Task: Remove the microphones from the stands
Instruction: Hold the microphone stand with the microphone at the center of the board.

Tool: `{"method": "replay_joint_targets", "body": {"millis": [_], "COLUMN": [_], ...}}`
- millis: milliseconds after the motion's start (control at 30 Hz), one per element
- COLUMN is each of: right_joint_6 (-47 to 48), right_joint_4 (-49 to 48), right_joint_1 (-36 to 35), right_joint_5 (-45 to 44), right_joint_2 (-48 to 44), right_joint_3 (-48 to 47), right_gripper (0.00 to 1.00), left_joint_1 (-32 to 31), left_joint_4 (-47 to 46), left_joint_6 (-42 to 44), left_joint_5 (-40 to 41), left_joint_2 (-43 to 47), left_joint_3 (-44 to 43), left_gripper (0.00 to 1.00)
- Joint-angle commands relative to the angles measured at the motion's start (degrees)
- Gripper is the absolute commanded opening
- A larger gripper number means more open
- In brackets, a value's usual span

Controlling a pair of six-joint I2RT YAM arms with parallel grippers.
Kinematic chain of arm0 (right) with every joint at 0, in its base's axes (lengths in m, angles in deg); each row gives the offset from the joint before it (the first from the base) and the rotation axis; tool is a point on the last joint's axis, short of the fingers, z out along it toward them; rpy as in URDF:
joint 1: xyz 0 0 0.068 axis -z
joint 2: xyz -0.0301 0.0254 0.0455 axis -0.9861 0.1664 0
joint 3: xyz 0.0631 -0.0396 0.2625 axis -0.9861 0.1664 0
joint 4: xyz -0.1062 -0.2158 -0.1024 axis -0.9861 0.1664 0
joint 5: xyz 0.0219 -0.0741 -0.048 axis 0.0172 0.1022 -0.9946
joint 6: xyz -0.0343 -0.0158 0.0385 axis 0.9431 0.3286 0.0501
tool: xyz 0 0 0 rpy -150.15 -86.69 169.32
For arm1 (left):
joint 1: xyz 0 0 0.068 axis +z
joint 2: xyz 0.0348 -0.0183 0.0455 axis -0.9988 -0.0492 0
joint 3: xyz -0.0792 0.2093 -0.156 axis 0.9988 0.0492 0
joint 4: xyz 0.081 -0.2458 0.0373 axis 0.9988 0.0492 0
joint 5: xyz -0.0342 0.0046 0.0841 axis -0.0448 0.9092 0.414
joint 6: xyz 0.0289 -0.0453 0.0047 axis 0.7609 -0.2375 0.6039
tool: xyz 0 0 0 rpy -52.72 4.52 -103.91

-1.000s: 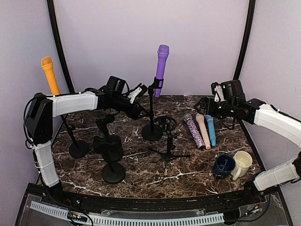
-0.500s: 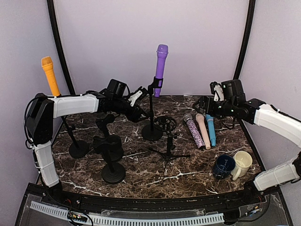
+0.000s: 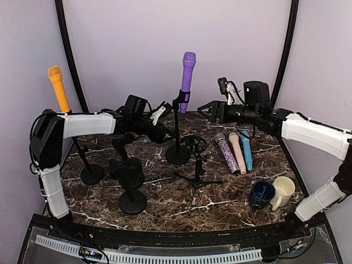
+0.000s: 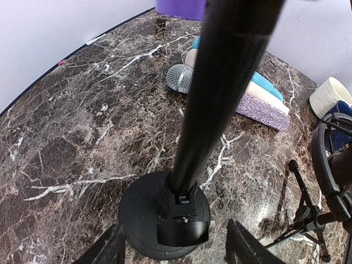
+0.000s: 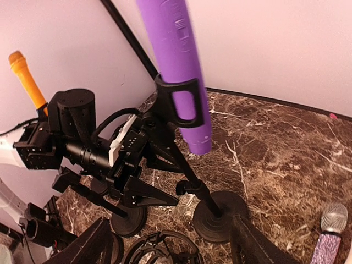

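Right end effector (image 3: pixel 204 110), open and empty, has been swung in beside the purple cylindrical microphone (image 3: pixel 188 77), still clipped upright in the black pole stand (image 3: pixel 177 137) that is straddled, unclamped, by the open left end effector (image 3: pixel 166 122).

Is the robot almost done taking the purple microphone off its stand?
Not yet. Done: three microphones lie on the table. In hand: the left gripper straddles the stand's pole, open; the right gripper, open, hangs near the purple microphone, not touching. Left: the purple microphone sits in its clip, to be lifted out.
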Motion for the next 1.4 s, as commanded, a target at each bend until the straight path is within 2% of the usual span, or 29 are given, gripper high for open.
{"method": "replay_joint_targets", "body": {"millis": [0,367,667,867,1367], "right_joint_6": [4.3,6.5,8.8,9.0,10.7], "right_joint_4": [-5.5,-10.7,-8.3,-10.3,-13.4], "right_joint_1": [-3.9,-8.3,-10.7,-11.2,-11.5], "right_joint_5": [-1.8,-9.8,-15.7,-20.0,-22.4], "right_joint_2": [5.2,14.7,22.4,24.5,28.1], "right_joint_3": [-2.9,-6.9,-15.0,-15.9,-17.2], "right_gripper": [0.70,0.50,0.37,0.34,0.20], "left_joint_1": [0.1,2.1,2.5,2.6,2.7], "left_joint_4": [-1.9,-4.2,-5.2,-5.8,-6.0], "left_joint_6": [-1.5,-2.8,-2.9,-2.4,-2.0], "left_joint_5": [-1.2,-4.0,-4.3,-3.8,-3.7], "left_joint_2": [0.1,1.3,2.3,3.8,3.9], "left_joint_3": [0.3,2.1,3.8,5.4,5.1], "left_gripper": [0.64,0.66,0.60,0.58,0.56]}}
